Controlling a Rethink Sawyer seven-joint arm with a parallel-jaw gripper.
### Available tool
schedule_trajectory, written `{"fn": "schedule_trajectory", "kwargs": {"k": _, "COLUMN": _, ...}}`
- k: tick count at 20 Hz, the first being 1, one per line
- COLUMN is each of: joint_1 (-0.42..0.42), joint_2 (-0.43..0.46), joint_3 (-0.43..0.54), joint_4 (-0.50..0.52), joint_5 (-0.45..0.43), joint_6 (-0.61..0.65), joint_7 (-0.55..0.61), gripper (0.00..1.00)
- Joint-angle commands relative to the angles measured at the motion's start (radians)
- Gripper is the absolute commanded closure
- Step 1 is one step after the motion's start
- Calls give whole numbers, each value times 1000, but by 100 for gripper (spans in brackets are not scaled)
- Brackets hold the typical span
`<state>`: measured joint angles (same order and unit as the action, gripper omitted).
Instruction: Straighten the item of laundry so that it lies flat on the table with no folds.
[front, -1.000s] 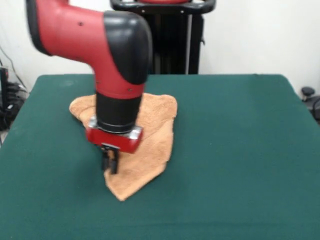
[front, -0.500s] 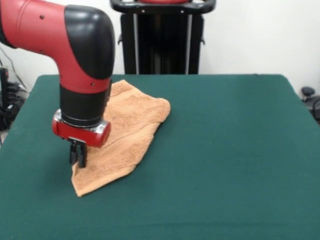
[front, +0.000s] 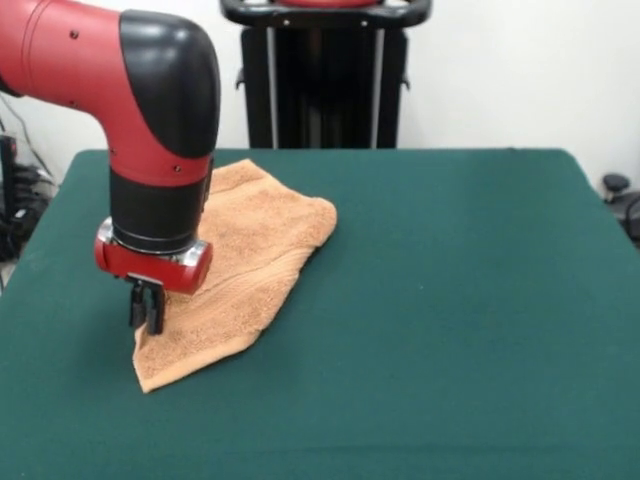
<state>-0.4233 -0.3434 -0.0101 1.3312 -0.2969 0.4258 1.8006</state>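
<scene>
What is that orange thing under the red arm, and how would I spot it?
On the big green table, look left of centre, below the red arm's gripper. There lies a rumpled orange-tan terry towel, the only cloth on the table.

Red arm (front: 100, 70), black elbow (silver wrist ring)

Arm and towel both further left than a second ago.

The arm (front: 150, 130) has swung from over the middle of the towel (front: 250, 270) out to its left edge, most of that in the first half second, then only a small drift. The gripper (front: 146, 318) has gone with it and now sits at the towel's near left corner. The towel has been dragged left across the table (front: 450, 300): its near point has shifted over, its far right corner has pulled in, and it looks longer and narrower.
</scene>
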Motion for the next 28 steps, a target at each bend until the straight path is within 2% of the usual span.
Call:
{"fn": "schedule_trajectory", "kwargs": {"k": 1, "joint_1": 41, "joint_2": -89, "joint_3": 111, "joint_4": 102, "joint_5": -34, "joint_6": 179, "joint_7": -119, "gripper": 100}}
{"fn": "schedule_trajectory", "kwargs": {"k": 5, "joint_1": 73, "joint_2": -206, "joint_3": 101, "joint_4": 157, "joint_5": 10, "joint_6": 299, "joint_7": -81, "gripper": 100}}
{"fn": "schedule_trajectory", "kwargs": {"k": 9, "joint_1": 94, "joint_2": -297, "joint_3": 101, "joint_4": 154, "joint_5": 44, "joint_6": 457, "joint_7": -81, "gripper": 100}}
{"fn": "schedule_trajectory", "kwargs": {"k": 12, "joint_1": 92, "joint_2": -354, "joint_3": 104, "joint_4": 168, "joint_5": 63, "joint_6": 525, "joint_7": -74, "gripper": 100}}
{"fn": "schedule_trajectory", "kwargs": {"k": 18, "joint_1": 92, "joint_2": -409, "joint_3": 102, "joint_4": 189, "joint_5": 85, "joint_6": 578, "joint_7": -45, "gripper": 100}}
{"fn": "schedule_trajectory", "kwargs": {"k": 28, "joint_1": 95, "joint_2": -455, "joint_3": 93, "joint_4": 235, "joint_5": 106, "joint_6": 582, "joint_7": -20, "gripper": 100}}
